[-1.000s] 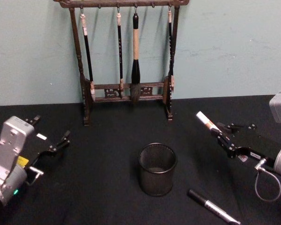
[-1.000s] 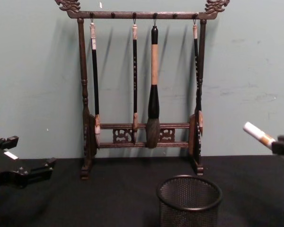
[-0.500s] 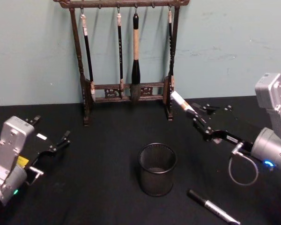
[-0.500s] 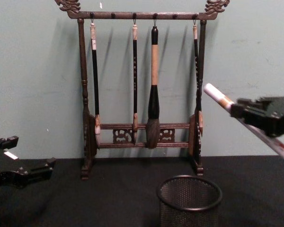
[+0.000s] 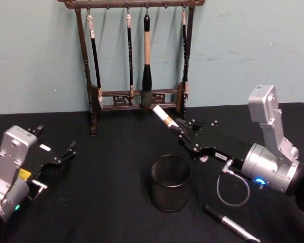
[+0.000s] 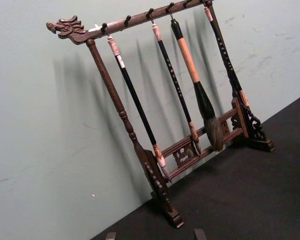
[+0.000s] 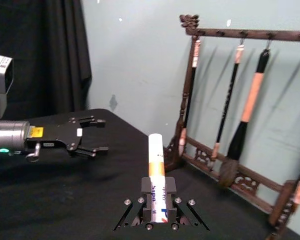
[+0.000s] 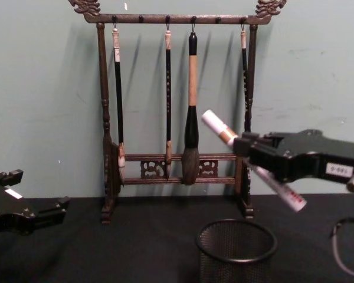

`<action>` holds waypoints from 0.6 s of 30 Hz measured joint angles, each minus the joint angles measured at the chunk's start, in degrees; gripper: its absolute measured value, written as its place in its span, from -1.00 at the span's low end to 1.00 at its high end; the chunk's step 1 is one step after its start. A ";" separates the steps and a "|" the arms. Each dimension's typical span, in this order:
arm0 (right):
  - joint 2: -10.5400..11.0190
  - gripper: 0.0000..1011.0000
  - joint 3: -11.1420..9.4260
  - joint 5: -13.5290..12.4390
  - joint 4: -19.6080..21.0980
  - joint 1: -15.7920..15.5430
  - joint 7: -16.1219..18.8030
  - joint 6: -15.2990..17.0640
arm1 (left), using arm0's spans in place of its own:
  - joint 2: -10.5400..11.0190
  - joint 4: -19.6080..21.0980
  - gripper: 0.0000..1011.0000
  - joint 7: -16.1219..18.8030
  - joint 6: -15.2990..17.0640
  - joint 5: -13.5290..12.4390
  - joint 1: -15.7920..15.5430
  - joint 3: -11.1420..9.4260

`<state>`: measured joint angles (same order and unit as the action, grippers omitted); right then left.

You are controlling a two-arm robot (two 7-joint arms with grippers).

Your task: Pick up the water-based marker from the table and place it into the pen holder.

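The water-based marker (image 5: 163,117) is in the air, tilted, with its white cap up and to the left. My right gripper (image 5: 185,135) is shut on its barrel, above the right and rear rim of the pen holder (image 5: 169,195). In the chest view the marker (image 8: 217,126) slants down through the right gripper (image 8: 255,158), and its lower end hangs to the right of the pen holder (image 8: 236,262). The right wrist view shows the marker (image 7: 156,162) clamped upright between the fingers. My left gripper (image 5: 68,151) rests open low at the left over the table (image 5: 116,167).
A tall carved wooden brush rack (image 5: 137,66) with several hanging brushes stands at the back against the wall, just behind the marker's cap. A black pen (image 5: 228,224) lies on the cloth at the front right of the holder.
My right gripper has carried the marker leftward from the table's right side to a spot over the pen holder's rim. The left arm has not moved.
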<state>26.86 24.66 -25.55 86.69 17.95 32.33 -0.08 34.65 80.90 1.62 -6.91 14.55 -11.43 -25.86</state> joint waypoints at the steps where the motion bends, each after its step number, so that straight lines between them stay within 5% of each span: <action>1: -0.32 -0.68 0.47 -0.12 -0.61 0.35 0.29 -0.10 | 0.00 0.00 0.99 0.00 0.00 0.00 0.00 0.00; 18: -3.06 -0.68 4.13 -1.04 -6.11 3.53 1.97 -0.52 | 0.00 0.00 0.99 0.00 0.00 0.00 0.00 0.00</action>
<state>23.79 28.79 -26.59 80.59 21.49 34.30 -0.61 34.65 80.90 1.62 -6.91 14.55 -11.44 -25.86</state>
